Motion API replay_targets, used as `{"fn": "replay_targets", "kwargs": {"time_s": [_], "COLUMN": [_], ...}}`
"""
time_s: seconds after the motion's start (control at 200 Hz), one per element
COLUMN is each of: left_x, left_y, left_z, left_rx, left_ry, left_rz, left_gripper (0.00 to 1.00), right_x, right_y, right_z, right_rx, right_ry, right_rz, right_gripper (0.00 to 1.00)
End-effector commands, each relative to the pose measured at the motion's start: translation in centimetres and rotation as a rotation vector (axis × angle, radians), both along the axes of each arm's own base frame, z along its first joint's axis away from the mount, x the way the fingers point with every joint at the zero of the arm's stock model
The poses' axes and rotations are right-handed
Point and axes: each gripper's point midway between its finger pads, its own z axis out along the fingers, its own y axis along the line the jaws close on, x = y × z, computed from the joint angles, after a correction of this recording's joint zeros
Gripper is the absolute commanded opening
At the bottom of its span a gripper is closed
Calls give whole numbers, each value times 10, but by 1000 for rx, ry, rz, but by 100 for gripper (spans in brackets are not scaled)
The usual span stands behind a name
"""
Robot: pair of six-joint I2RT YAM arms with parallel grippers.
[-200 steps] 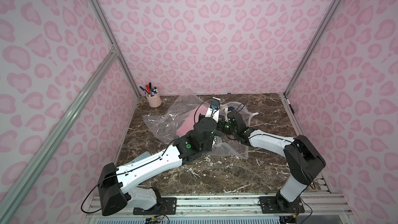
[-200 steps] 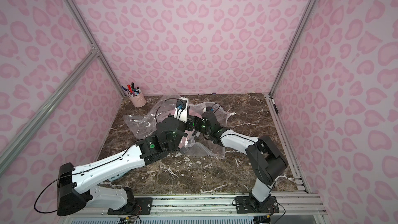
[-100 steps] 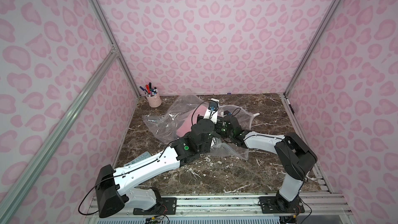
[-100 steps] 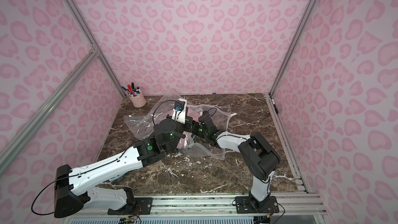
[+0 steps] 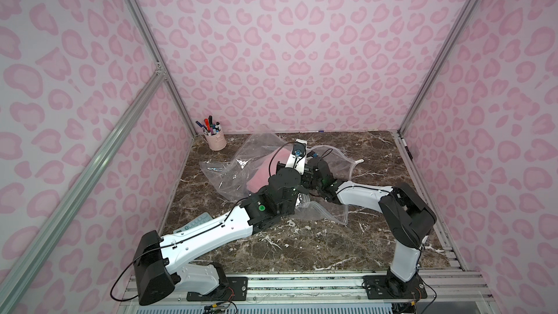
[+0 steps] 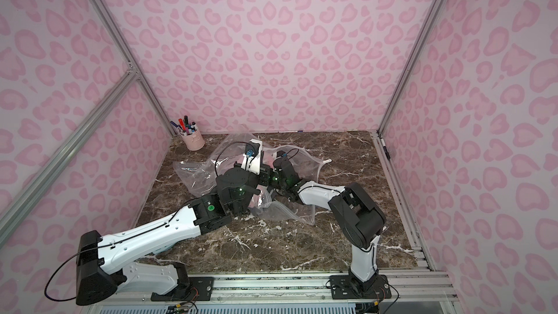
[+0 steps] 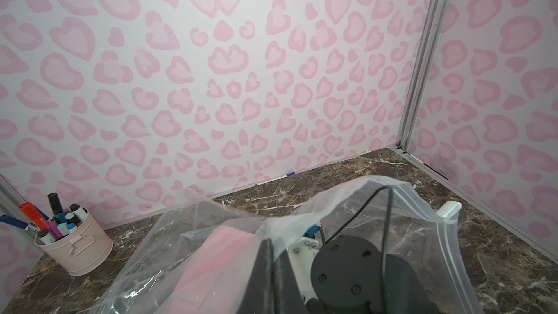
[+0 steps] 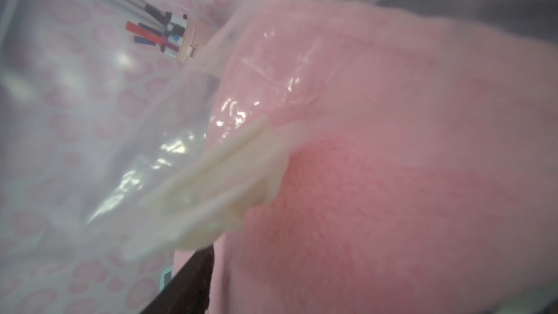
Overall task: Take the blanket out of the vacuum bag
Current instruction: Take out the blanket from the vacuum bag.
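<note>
Fingers [image 7: 262, 270] of the left gripper [image 7: 269, 247], black, are pressed together on the upper lip of the vacuum bag [image 5: 229, 173]. They hold that lip raised off the marble table [image 5: 302, 246], and the clear film tents up from the pinch. The left arm [image 5: 211, 231] reaches in from the near left, with its gripper aimed at the back wall [image 5: 287, 55]. The right arm [image 5: 362, 194] enters from the near right and, in the left wrist view, shows through the film inside the lifted mouth. The right gripper [image 8: 259, 161] is within the bag. Its cream fingers [image 8: 217, 161], blurred in the right wrist view, lie against the blanket [image 8: 392, 176]; whether they are spread or closed on the fabric cannot be told.

In both top views the bag lies crumpled on the far middle of the table, its long axis running left to right. Its closed end points toward the pen cup [image 5: 216, 143] in the far left corner. Its zip-seal mouth, with the white slider clip [image 5: 359, 161] at the far end, points right, toward the right arm. The blanket, pink, fleecy and folded, lies inside the bag beside the left gripper, its long axis slanting from far to near, across the bag's own.
</note>
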Motion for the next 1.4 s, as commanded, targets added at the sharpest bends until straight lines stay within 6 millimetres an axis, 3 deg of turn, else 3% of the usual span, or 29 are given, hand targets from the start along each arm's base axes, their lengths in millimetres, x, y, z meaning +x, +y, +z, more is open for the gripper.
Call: {"fn": "replay_targets", "kwargs": {"time_s": [0.0,0.11,0.225,0.555,0.745,0.875,1.1,1.26,1.395], "left_x": [0,0,1,19,29,31,31,33,36], "left_y": [1,2,6,3,-2,-4,-2,8,14], "left_z": [1,1,-2,-19,-20,-25,-42,-57,-69], "left_rx": [-25,-21,-15,-11,-15,-6,2,40,70], "left_ry": [-2,0,-2,-3,-12,-6,23,35,50], "left_rz": [5,11,35,56,47,44,55,120,167], "left_gripper": [4,4,4,4,4,4,4,4,4], "right_x": [4,5,1,-23,-60,-79,-87,-84,-77], "right_y": [17,26,22,-23,-56,-84,-128,-181,-228], "right_z": [1,-5,10,72,68,79,148,197,220], "right_rx": [34,48,36,-34,-36,-8,-56,-42,-49], "right_ry": [-33,-22,-44,-60,-16,-30,-118,-199,-246], "right_rz": [66,96,98,46,19,-36,-166,-301,-408], "right_gripper": [56,0,0,0,0,0,0,0,0]}}
